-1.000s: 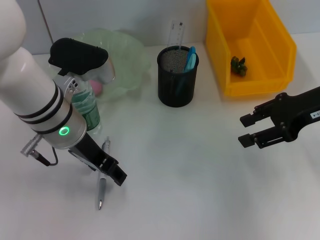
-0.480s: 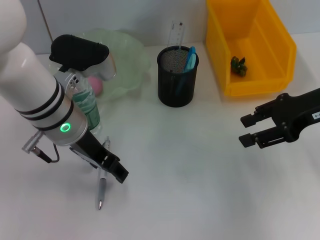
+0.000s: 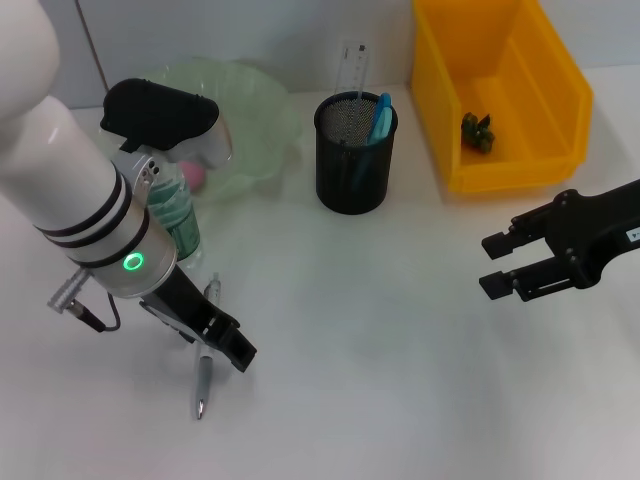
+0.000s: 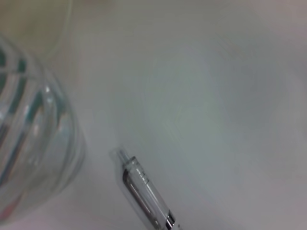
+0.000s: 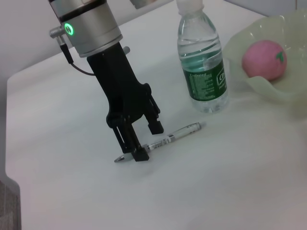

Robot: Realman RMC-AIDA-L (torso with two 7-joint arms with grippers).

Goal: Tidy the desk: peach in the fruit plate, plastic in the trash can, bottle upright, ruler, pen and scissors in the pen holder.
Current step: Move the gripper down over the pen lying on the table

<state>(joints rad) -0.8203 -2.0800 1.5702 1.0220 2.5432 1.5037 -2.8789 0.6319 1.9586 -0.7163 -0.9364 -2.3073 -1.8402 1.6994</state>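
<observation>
Pen [image 3: 204, 354] lay flat on the white desk [image 3: 380, 340] at the robot's left, and it was the one thing not yet put away. The left gripper [image 3: 222, 340] hung low right over it with its jaws open, one finger on each side of the pen, not closed on it. In the right wrist view one fingertip [image 5: 140, 154] looked to be touching the desk just beside the pen. Just behind the pen stood the bottle [image 3: 170, 215], already upright. Behind the bottle was the green fruit plate [image 3: 250, 120] with the pink peach [image 3: 193, 176] in it, so those two jobs looked done. Going right, the black pen holder [image 3: 352, 165] held the clear ruler [image 3: 353, 62] and something blue, which could be the scissors, but I could not tell for sure. Next came the yellow trash can [image 3: 500, 90] with a small dark green scrap [image 3: 477, 132] inside, likely the plastic. Far right, the right gripper [image 3: 497, 265] hovered above the desk, open and holding nothing. I think the pen going into the holder was what was left.
</observation>
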